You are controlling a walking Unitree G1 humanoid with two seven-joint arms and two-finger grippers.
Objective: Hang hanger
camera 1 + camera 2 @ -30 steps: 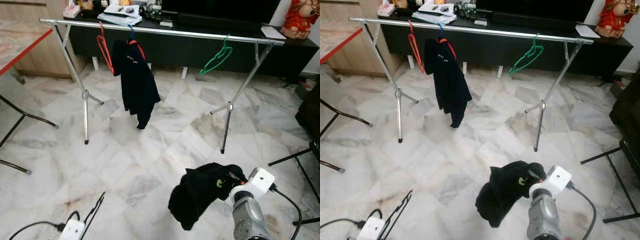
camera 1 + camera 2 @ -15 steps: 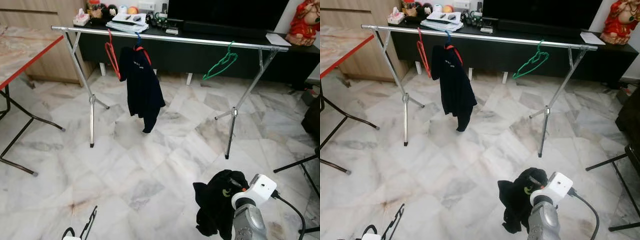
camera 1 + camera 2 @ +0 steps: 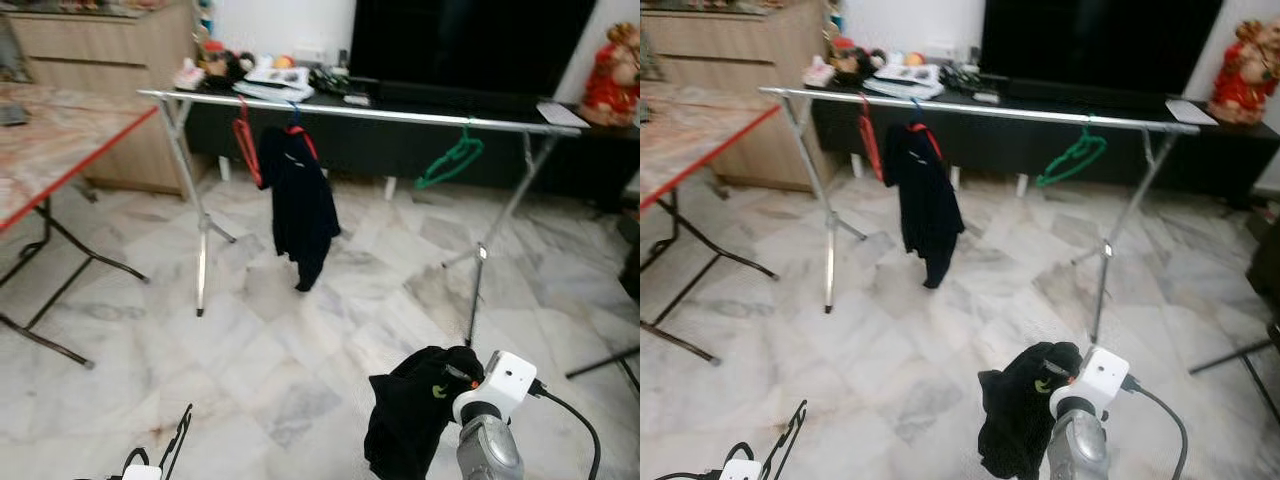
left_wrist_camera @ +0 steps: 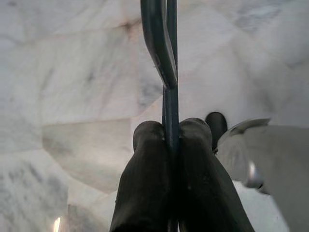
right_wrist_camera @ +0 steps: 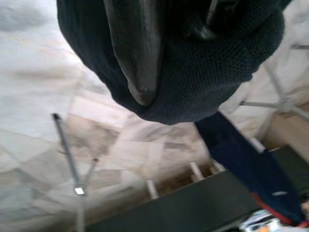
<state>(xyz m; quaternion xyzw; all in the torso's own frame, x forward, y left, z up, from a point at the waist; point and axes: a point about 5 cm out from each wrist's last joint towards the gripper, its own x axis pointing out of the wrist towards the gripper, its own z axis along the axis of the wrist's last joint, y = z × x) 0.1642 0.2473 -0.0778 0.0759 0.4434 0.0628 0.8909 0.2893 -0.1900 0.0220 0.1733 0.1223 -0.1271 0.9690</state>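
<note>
A silver clothes rack (image 3: pixel 400 112) stands across the room ahead. On its rail hang a red hanger (image 3: pixel 245 140), a black shirt (image 3: pixel 305 200) on its own hanger, and a green hanger (image 3: pixel 450 165). My right gripper (image 3: pixel 455 378), low at the right, is shut on a bunched black garment (image 3: pixel 410 420) that droops from it; one finger (image 5: pixel 135 48) is pressed into the cloth. At the bottom left, my left gripper (image 4: pixel 171 128) is shut on a thin dark hanger (image 4: pixel 164 58), whose black wire (image 3: pixel 180 445) sticks up from the lower edge.
A red-edged table (image 3: pixel 60 130) on black folding legs (image 3: pixel 50 270) stands at the left. Behind the rack is a black TV console (image 3: pixel 420 135) with clutter and a red figurine (image 3: pixel 610 70). Black stand legs (image 3: pixel 600 360) cross the marble floor at the right.
The camera has shifted, so the rack sits lower and further right in the picture. The black garment is still hanging bunched from my right gripper.
</note>
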